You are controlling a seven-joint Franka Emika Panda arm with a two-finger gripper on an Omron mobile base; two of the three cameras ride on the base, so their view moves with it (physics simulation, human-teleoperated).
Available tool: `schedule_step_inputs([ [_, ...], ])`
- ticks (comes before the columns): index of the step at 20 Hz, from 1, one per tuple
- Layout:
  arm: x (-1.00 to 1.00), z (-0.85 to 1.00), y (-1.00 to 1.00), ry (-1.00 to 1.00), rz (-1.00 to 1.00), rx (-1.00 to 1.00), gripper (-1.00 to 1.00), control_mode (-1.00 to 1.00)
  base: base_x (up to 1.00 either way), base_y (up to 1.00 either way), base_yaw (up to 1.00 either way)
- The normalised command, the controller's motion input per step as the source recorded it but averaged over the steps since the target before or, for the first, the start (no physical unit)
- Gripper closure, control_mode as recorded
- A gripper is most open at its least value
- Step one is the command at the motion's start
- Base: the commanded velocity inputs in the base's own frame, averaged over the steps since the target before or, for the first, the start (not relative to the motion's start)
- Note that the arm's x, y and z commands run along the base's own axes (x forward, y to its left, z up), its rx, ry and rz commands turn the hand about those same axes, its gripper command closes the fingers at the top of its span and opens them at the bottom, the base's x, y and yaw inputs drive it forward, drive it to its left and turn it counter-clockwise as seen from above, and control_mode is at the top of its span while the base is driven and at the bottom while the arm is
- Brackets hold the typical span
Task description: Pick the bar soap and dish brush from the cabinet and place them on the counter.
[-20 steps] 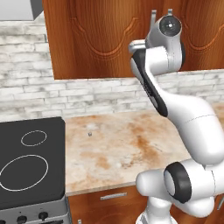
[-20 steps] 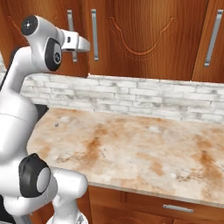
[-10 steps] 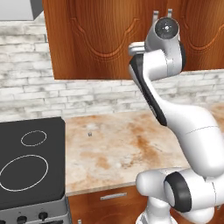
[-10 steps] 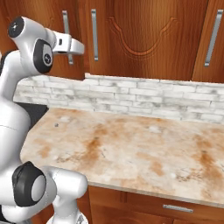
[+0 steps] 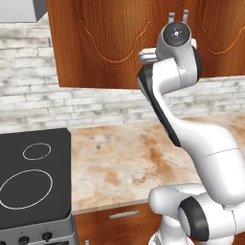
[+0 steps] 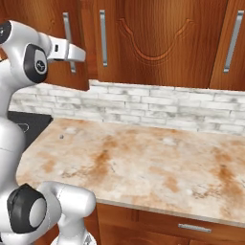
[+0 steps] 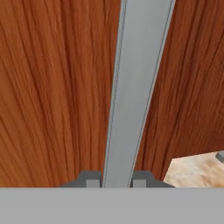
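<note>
We saw the gripper (image 7: 117, 180) closed on a silver bar handle (image 7: 138, 87) of the cabinet (image 5: 110, 43), one dark fingertip (image 7: 89, 179) on each side of the bar at the bottom of the hand view, with reddish wood grain behind it. In the right base view the hand reached from the upper left of the frame to the leftmost handle (image 6: 68, 36), and that door's (image 6: 52, 57) lower edge hung lower in the frame than its neighbours'. At the lower right of the hand view a wedge of the counter (image 7: 197, 170) showed under the door's edge. The counter (image 6: 143, 162) lay across the middle of both base views, the black stovetop (image 5: 31, 177) at the lower left of the left one. We could not see the bar soap or the dish brush.
</note>
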Motion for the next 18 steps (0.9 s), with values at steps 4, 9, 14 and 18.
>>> schedule_step_inputs([
  [4,-0.32,0.0,0.33,-0.01,-0.06,-0.03,1.0,-1.0,0.0,0.0,0.0],
  [9,-0.4,0.0,0.29,-0.02,-0.05,-0.03,1.0,-1.0,0.0,0.0,0.0],
  [14,-0.41,0.0,0.27,-0.02,-0.04,-0.04,1.0,-1.0,0.0,0.0,0.0],
  [18,-0.39,0.0,0.28,-0.01,-0.04,-0.05,1.0,-1.0,0.0,0.0,0.0],
])
